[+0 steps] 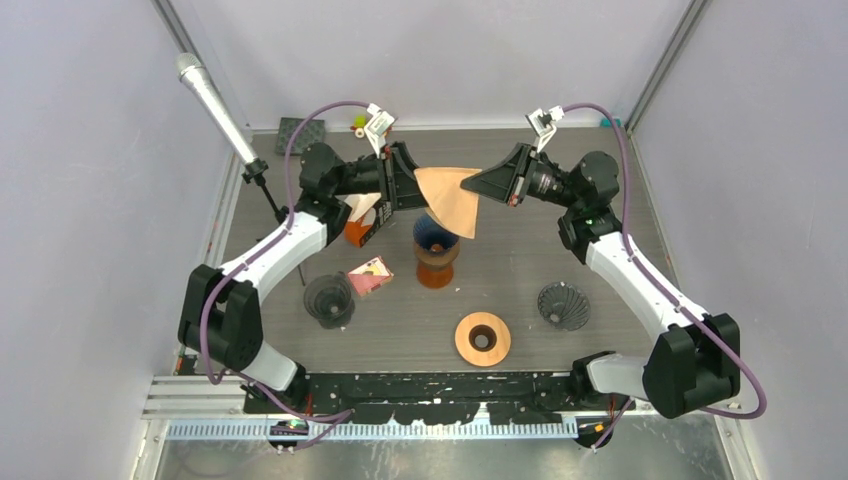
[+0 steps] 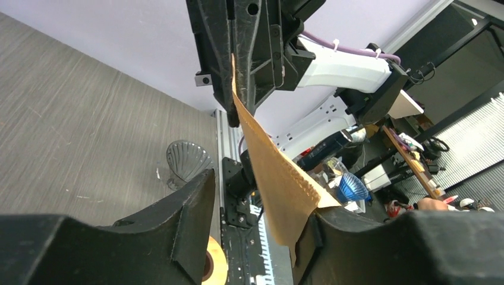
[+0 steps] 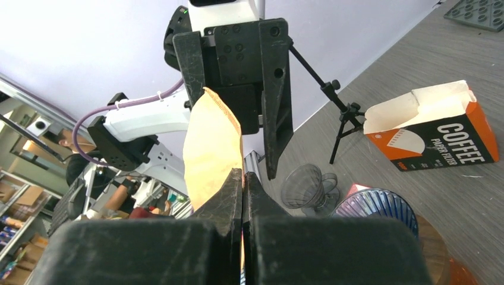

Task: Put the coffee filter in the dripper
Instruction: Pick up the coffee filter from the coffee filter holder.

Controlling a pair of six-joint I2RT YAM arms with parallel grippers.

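Observation:
A tan paper coffee filter (image 1: 448,198) hangs in the air between my two grippers, above the dark blue ribbed dripper (image 1: 436,237) on its orange-brown stand. My right gripper (image 1: 478,185) is shut on the filter's right edge; in the right wrist view its jaws (image 3: 244,175) pinch the filter (image 3: 211,145), with the dripper (image 3: 371,205) below. My left gripper (image 1: 412,185) is at the filter's left edge. In the left wrist view its jaws (image 2: 261,202) stand apart around the filter (image 2: 279,178), which leans against one finger (image 2: 333,237).
An orange coffee filter box (image 1: 362,218) lies to the left of the dripper. A pink card (image 1: 370,275), two dark drippers (image 1: 330,298) (image 1: 564,305) and a wooden ring (image 1: 483,338) sit nearer. A microphone on a small tripod (image 1: 215,100) stands at the left.

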